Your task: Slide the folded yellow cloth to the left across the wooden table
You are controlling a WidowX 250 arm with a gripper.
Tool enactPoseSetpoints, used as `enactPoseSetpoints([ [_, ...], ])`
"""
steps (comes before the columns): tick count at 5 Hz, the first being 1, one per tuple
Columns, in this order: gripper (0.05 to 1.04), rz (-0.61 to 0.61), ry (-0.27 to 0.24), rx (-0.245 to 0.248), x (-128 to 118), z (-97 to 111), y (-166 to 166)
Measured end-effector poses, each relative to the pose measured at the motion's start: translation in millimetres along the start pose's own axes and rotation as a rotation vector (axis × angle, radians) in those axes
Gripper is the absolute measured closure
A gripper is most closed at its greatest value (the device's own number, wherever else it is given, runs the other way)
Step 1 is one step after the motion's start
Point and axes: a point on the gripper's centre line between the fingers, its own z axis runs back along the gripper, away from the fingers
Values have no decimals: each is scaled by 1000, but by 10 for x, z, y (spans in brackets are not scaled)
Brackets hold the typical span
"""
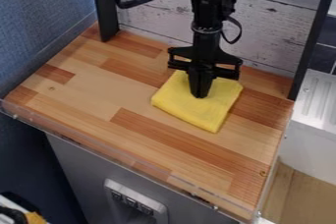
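"When you look at the big wooden table [85, 90], what is on it?"

"First I see the black arm [205, 16], hanging down by the back wall [279, 21]. Under it lies a yellow cloth [187, 107], flat and square, like it's folded. The gripper [201, 94] is right on top of it."

"What could go wrong?"

"The arm might push too hard. Then the cloth could bunch up, and the tips could scrape the wood under it."

"Are the tips spread?"

"No, they look pressed together. I can't tell if a bit of cloth is caught between them. If they just touch the top, the arm could go up and leave the cloth behind."

"And if they have a pinch of it?"

"Maybe only the top layer would come up, since it looks folded. Then it could flop open. A tiny pinch could slip, too, because cloth is so soft."

"Is the cloth inside anything?"

"No, it sits right on the wood. There's a low clear edge [98, 145] along the front, but that's not a box. Next to the table is a white thing with grooves [318, 95]. Maybe it's part of a sink. I can't tell if it holds anything."
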Motion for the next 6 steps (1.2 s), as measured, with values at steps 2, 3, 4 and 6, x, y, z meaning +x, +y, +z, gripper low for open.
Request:
enactPoseSetpoints([
  [2,1020,7,-4,-14,-28,-82,224],
  [3,1020,-29,9,-15,-79,-80,423],
  [4,1020,-49,18,-19,-107,-76,749],
  [6,1020,-105,16,-26,-235,-44,1215],
])
